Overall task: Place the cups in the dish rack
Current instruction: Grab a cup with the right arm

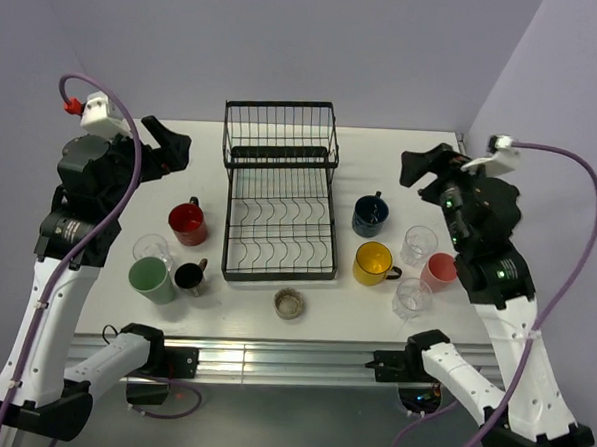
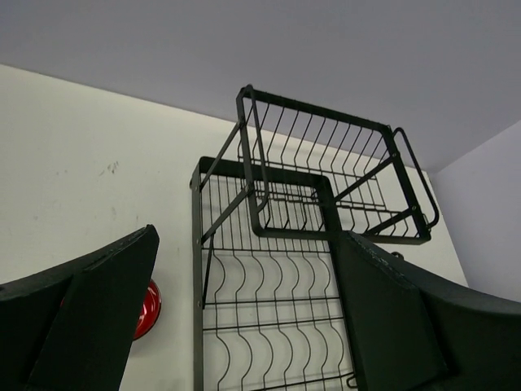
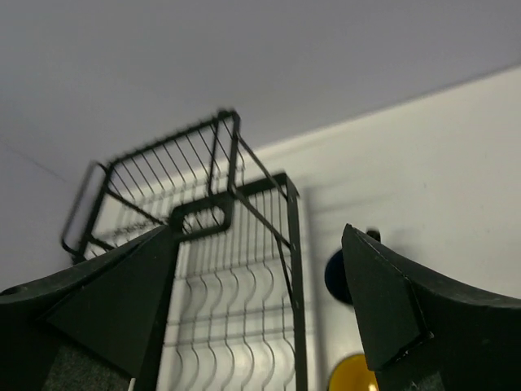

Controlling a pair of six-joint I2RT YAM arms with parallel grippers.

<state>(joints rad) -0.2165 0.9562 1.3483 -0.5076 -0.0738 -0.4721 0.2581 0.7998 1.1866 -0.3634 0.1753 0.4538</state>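
Saw the dish rack (image 1: 280, 198) in the middle of the desk (image 1: 364, 315). Found red mug (image 1: 187, 223), green tumbler (image 1: 152, 279), black mug (image 1: 190, 276) and clear glass (image 1: 150, 248) to its left, navy mug (image 1: 370, 215), yellow mug (image 1: 374, 263), pink tumbler (image 1: 439, 271) and two more glasses (image 1: 419, 244) to its right, brown glass (image 1: 289, 303) in front. Spotted left gripper (image 1: 171, 140) and right gripper (image 1: 418, 170) near the rack's far corners, fingers wide apart, holding nothing, away from every cup.

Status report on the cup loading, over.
Left gripper open, right gripper open, both empty. Dish rack empty; cups all on table either side. Nothing blocking rack.
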